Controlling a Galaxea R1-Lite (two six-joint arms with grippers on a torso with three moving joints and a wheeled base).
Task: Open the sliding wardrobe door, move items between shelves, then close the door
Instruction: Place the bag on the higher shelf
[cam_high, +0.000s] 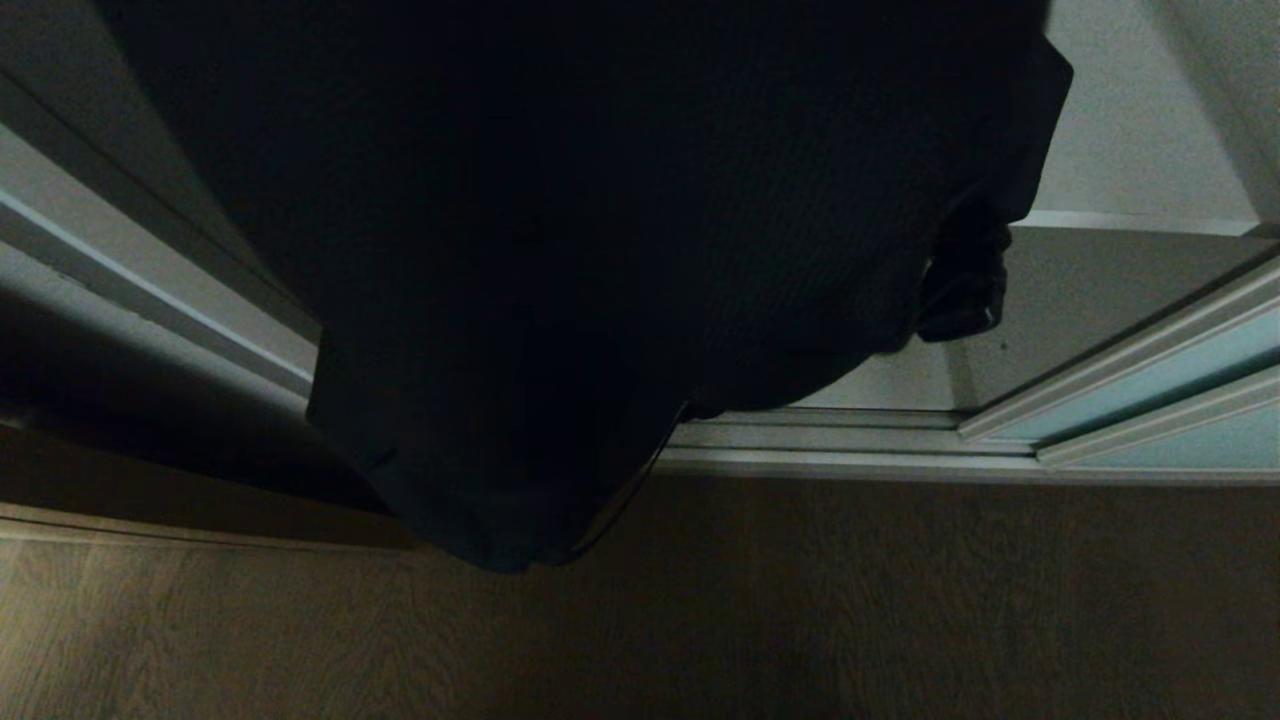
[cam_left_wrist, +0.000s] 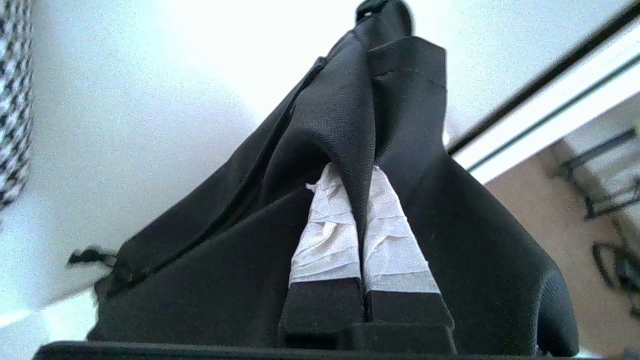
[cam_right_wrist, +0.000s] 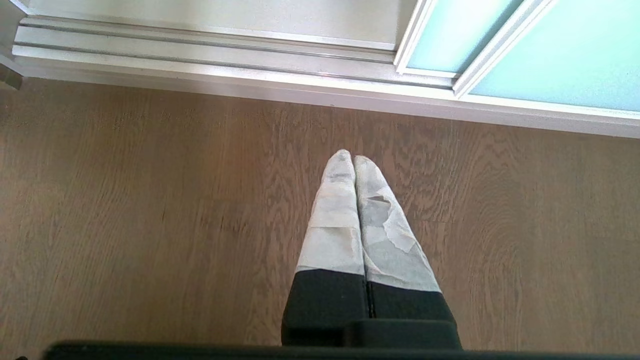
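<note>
though pinched, bag (cam_left_wrist: 350, 130) between left fingers (cam_left_wrist: 327, 235)

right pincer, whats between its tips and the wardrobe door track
Only bare wood-grain floor lies between the right pincer, shut and empty, and the silver door track, as the right wrist view shows.

A large black bag of textured woven cloth (cam_high: 600, 260) hangs in loose folds, a strap (cam_high: 962, 285) dangling beside it. The frosted pale blue-green glass sliding door in its silver frame (cam_high: 1150, 385) stands slid aside, below a pale grey-white shelf board (cam_high: 1130, 222).
</note>
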